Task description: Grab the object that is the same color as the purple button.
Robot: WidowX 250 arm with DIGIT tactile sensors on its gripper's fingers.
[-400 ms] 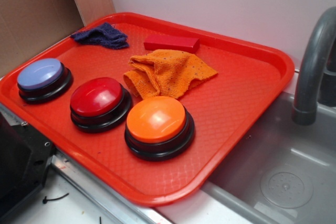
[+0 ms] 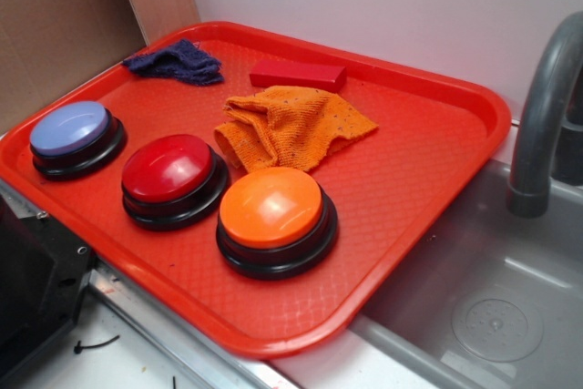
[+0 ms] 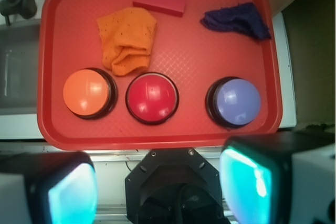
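White wall and a strip of brown cardboard back a red plastic tray (image 2: 428, 161) with a textured floor, set beside a grey sink basin (image 2: 496, 307) with a grey curved faucet (image 2: 542, 116).

From the wrist view, the claw (image 3: 157, 190) hangs high above the near edge of the tray, its two fingers, one pale block (image 3: 73, 192) on each side, spread wide apart with nothing between them; it does not show in the exterior view.

Closest below the claw, in a row along the near side of the tray, sit three round dome buttons on black bases: a red-topped button (image 3: 152, 98) straight ahead, an orange-topped button (image 3: 88, 93) off to one side of it, and the pale lavender-blue button (image 3: 235, 102) off to the other side, a little apart from the red one.

Beyond the orange and red buttons lies a crumpled orange knitted cloth (image 3: 126, 45), its near fold just short of them. Past that, by the far rim, rests a red rectangular block (image 3: 158, 1).

Farthest from the claw, in the far corner on the lavender button's side, lies the small dark purple-blue knitted cloth (image 3: 239, 20), bunched and flat on the tray, well apart from the claw and untouched.
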